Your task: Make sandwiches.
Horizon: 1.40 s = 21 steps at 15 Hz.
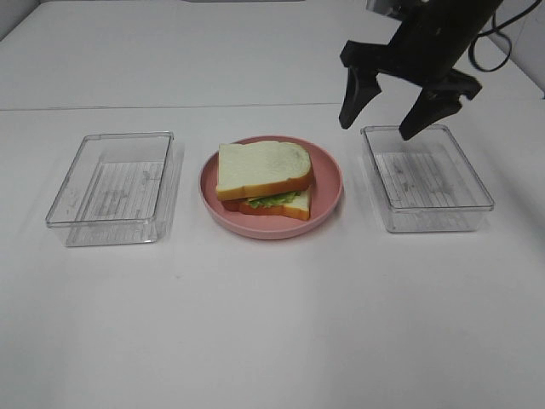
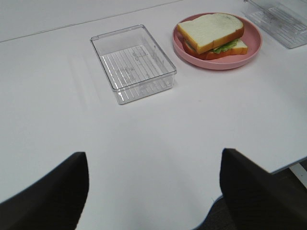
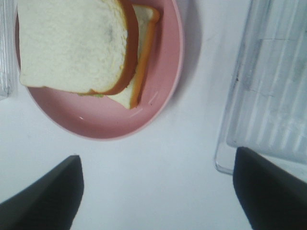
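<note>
A sandwich (image 1: 264,181) of two white bread slices with orange-brown crust and green lettuce between them lies on the round pink plate (image 1: 328,189) at the table's middle. It also shows in the left wrist view as the sandwich (image 2: 211,33) and in the right wrist view as the sandwich (image 3: 81,45). My right gripper (image 1: 383,118) hangs open and empty in the air, to the right of the plate and over the far-left corner of the right tray. In its own view the right gripper (image 3: 158,191) is spread wide. My left gripper (image 2: 153,187) is open, empty, well above bare table.
A clear plastic tray (image 1: 115,187) stands left of the plate and another clear tray (image 1: 426,179) right of it; both hold nothing. The table's front edge (image 2: 288,165) runs close by the left gripper.
</note>
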{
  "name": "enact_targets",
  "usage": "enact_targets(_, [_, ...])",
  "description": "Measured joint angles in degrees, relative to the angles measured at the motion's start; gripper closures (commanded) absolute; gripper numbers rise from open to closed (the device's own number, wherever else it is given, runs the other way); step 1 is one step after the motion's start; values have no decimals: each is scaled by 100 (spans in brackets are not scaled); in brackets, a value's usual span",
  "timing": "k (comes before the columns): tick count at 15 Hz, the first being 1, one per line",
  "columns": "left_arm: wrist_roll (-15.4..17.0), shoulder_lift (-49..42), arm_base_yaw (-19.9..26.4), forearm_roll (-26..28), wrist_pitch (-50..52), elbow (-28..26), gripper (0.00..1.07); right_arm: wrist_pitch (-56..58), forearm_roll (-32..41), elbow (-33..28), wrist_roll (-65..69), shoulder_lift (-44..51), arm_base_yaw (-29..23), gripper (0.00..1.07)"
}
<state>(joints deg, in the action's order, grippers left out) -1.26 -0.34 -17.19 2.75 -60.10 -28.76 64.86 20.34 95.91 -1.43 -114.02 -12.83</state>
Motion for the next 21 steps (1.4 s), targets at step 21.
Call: enact_targets(21, [0, 0, 0, 0, 0, 0, 34, 344, -1312, -5867, -57, 8566, 0, 28])
